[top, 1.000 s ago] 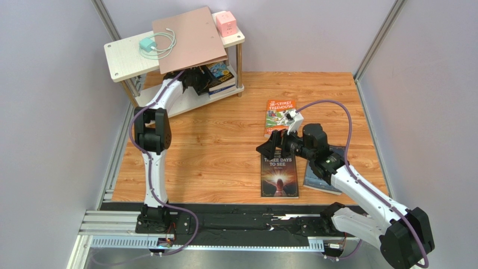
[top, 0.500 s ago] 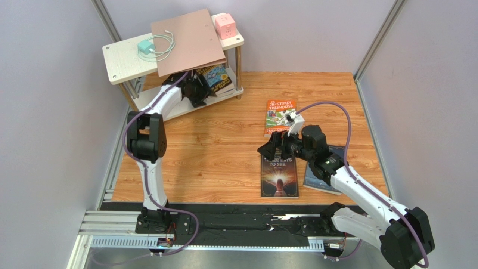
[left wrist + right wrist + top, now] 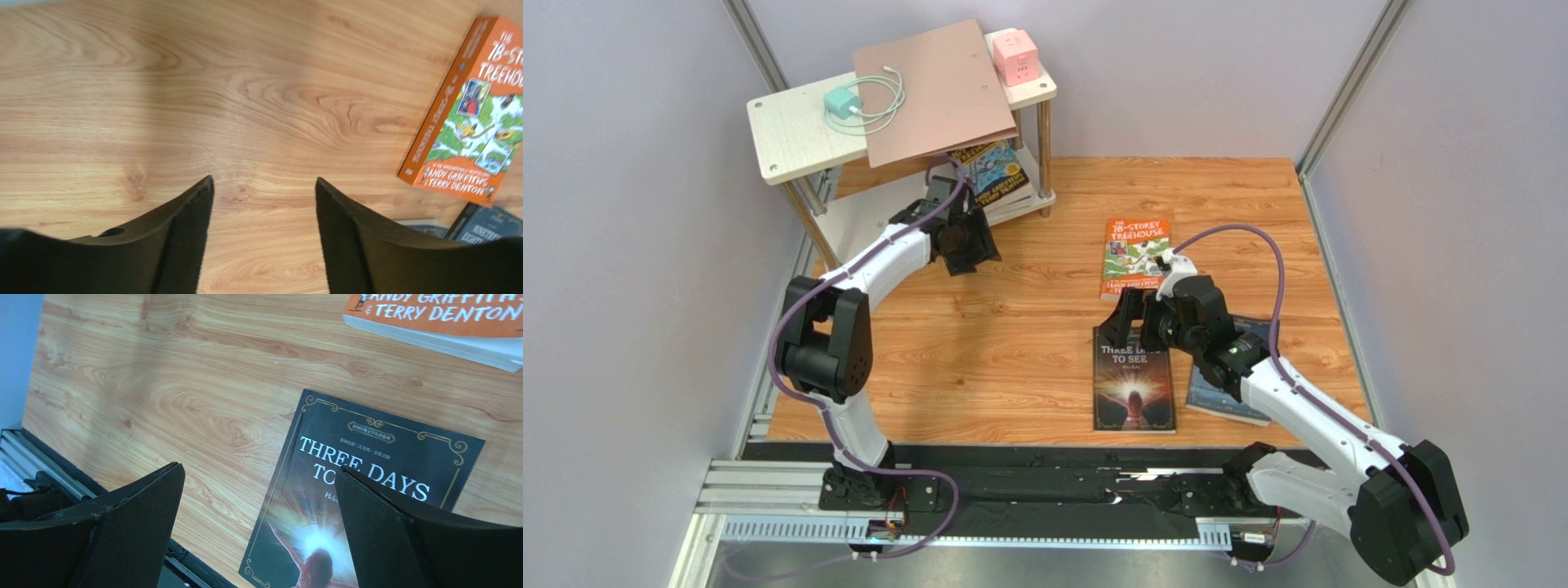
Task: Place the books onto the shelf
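Observation:
The shelf stands at the far left, with blue cartoon books lying on its lower tier. My left gripper hangs open and empty over bare floor just in front of the shelf. An orange Treehouse book lies flat mid-floor. Nearer lies the dark "Three Days to See". My right gripper hovers wide open over that book's top left edge, holding nothing. A grey-blue book lies partly hidden under the right arm.
On the shelf's top board sit a pinkish-brown board, a pink cube and a teal charger with white cable. Grey walls and metal posts close in both sides. A black rail runs along the near edge.
My left gripper has drawn back out from under the shelf's top board toward the open floor, leaving the blue books on the lower tier. The right gripper shifted slightly over the dark book.

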